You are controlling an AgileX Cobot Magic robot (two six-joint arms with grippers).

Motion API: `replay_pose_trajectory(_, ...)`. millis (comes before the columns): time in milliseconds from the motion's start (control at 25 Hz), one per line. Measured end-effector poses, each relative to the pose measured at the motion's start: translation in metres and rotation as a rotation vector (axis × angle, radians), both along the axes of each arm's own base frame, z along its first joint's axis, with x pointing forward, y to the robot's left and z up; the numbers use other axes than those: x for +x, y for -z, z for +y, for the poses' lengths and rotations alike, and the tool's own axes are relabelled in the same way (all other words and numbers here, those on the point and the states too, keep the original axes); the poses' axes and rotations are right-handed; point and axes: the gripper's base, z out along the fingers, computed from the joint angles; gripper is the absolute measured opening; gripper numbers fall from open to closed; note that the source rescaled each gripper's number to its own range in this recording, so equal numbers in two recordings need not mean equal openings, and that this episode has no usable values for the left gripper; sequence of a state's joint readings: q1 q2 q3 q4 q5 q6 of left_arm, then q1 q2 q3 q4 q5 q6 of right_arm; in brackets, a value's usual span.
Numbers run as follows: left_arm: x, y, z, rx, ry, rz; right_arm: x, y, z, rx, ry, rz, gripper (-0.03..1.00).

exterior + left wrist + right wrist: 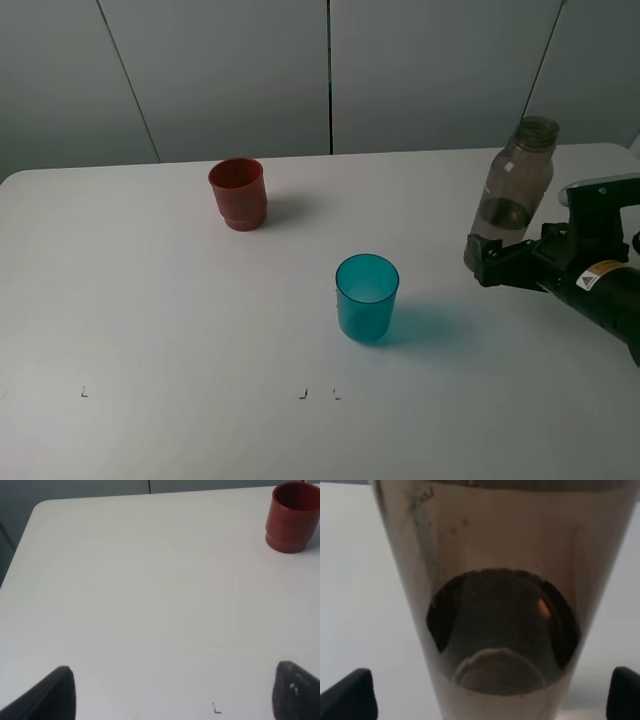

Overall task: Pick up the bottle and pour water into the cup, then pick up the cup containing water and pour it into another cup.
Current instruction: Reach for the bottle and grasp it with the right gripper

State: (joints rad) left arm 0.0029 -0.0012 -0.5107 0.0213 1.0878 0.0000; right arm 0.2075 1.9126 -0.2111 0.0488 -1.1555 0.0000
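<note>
The smoky grey-brown bottle (515,180) stands uncapped at the right of the white table, with some liquid low inside. My right gripper (487,258) is open around its lower part. In the right wrist view the bottle (495,605) fills the picture, and both fingertips (350,695) stand well clear of its sides. The teal cup (366,297) stands upright mid-table, left of the bottle. The red cup (238,193) stands upright at the back left and also shows in the left wrist view (292,517). My left gripper (175,695) is open and empty over bare table.
The white table (150,300) ends at a grey panelled wall (330,70) behind. Small black corner marks (303,395) lie near the front edge. The table's left corner (42,507) shows in the left wrist view. The left arm is out of the exterior high view.
</note>
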Motion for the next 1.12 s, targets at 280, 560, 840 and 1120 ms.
replay_pose_trajectory(280,0.0,0.0,0.0,0.0,0.0,0.0,0.013,-0.002,0.003,0.009,-0.008,-0.042,1.0)
replay_pose_trajectory(560,0.0,0.0,0.0,0.006,0.003,0.0,0.024,-0.004,0.006,0.033,0.0,-0.068,1.0)
replay_pose_trajectory(840,0.0,0.0,0.0,0.006,0.003,0.0,0.031,0.008,0.007,0.066,0.017,-0.05,1.0)
replay_pose_trajectory(1120,0.0,0.0,0.0,0.006,0.003,0.0,0.031,0.009,0.007,0.068,0.022,-0.051,1.0)
